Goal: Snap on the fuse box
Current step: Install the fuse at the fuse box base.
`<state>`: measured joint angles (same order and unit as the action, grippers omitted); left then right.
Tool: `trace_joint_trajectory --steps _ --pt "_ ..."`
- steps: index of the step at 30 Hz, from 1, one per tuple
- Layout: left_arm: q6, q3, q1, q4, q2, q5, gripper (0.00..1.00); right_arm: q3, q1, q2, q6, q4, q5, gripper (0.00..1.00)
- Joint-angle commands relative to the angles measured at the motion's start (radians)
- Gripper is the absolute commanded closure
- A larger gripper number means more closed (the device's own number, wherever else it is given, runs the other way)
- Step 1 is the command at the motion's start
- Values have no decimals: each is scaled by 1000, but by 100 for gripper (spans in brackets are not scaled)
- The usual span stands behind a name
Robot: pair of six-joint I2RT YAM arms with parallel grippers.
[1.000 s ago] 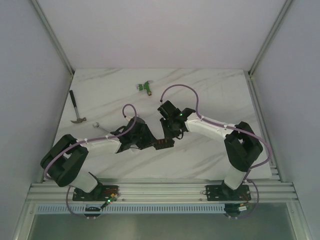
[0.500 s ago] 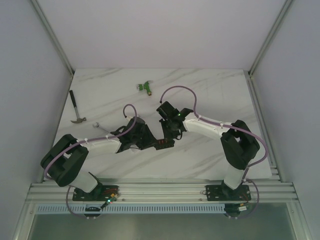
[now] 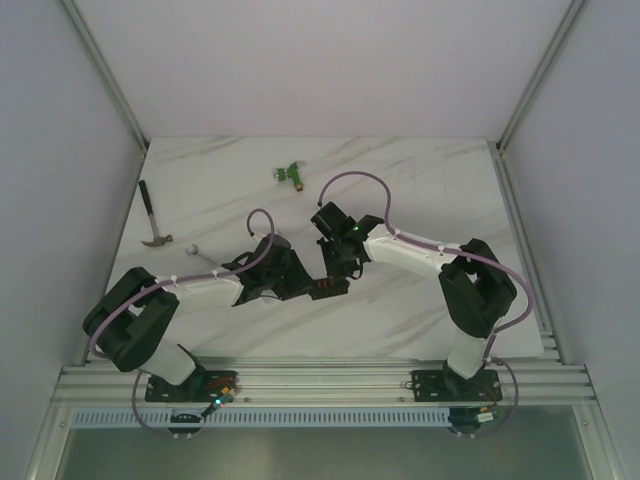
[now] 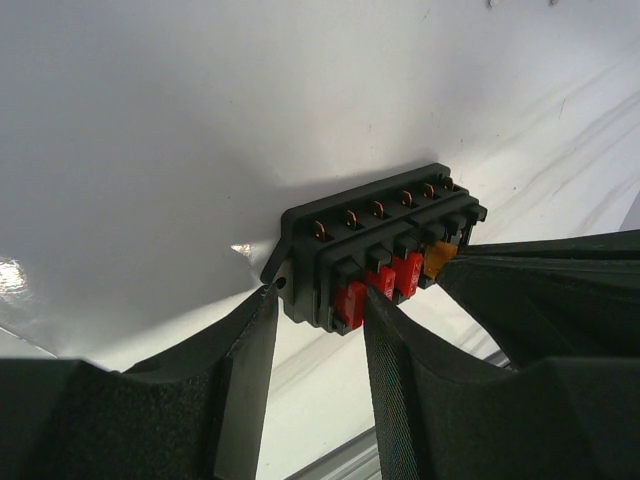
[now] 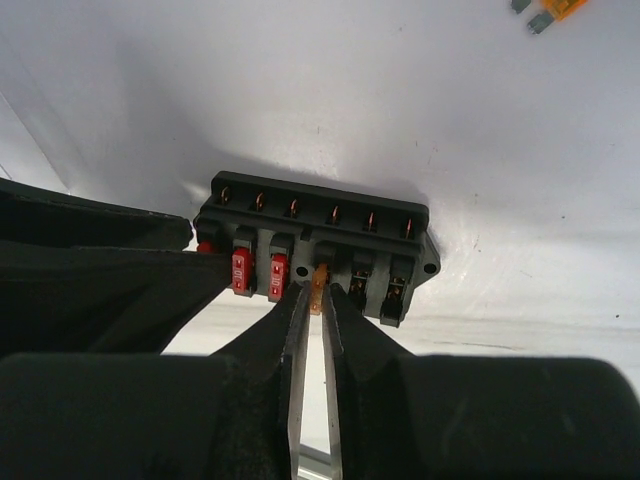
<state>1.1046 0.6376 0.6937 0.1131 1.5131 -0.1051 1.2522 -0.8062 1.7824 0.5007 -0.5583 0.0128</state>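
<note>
Fuse box (image 3: 326,288), a black ribbed plastic block, lies on the table (image 3: 430,180) near its middle, between the two gripper heads. From above it shows only as a small dark bar with red flecks.

Left wrist view shows far more: six slots in a row, each backed by a copper terminal, and a mounting ear at the end. Three red fuses (image 4: 380,282) sit side by side in the slots. Left gripper (image 4: 320,300) clamps the box's end, one matte black finger against the ear and the other across the red fuses.

Right wrist view looks at the box from the same side. Right gripper (image 5: 318,292) has its fingers drawn nearly together, pinching an orange fuse (image 5: 320,276) at a middle slot. The two slots beyond it hold no coloured fuse. Spare fuses (image 5: 553,8), orange and grey, lie at the top edge of this view alone.

Only the overhead view takes in the white marbled tabletop's far half, with a green connector (image 3: 291,175) and, by the left edge, a hammer (image 3: 152,222).
</note>
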Motion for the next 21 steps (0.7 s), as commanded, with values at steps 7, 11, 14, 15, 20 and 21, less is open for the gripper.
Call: trace_joint_trajectory --steps 7,11,14,15,20,21 --pt "-15 0 -6 19 13 -10 52 45 -21 54 -16 -55 -24 83" --pt "-17 0 -8 18 14 -11 52 55 -29 61 -19 -76 -49 84" --pt "-18 -1 -10 17 16 -11 52 53 -30 56 -21 -85 -68 86" --pt "-18 -3 -11 17 16 -11 52 52 -30 53 -23 -89 -69 87" --pt "-18 0 -14 17 25 -19 52 43 -33 53 -36 -100 -63 94" --pt "-18 0 -15 17 27 -22 52 40 -33 50 -38 -102 -63 96"
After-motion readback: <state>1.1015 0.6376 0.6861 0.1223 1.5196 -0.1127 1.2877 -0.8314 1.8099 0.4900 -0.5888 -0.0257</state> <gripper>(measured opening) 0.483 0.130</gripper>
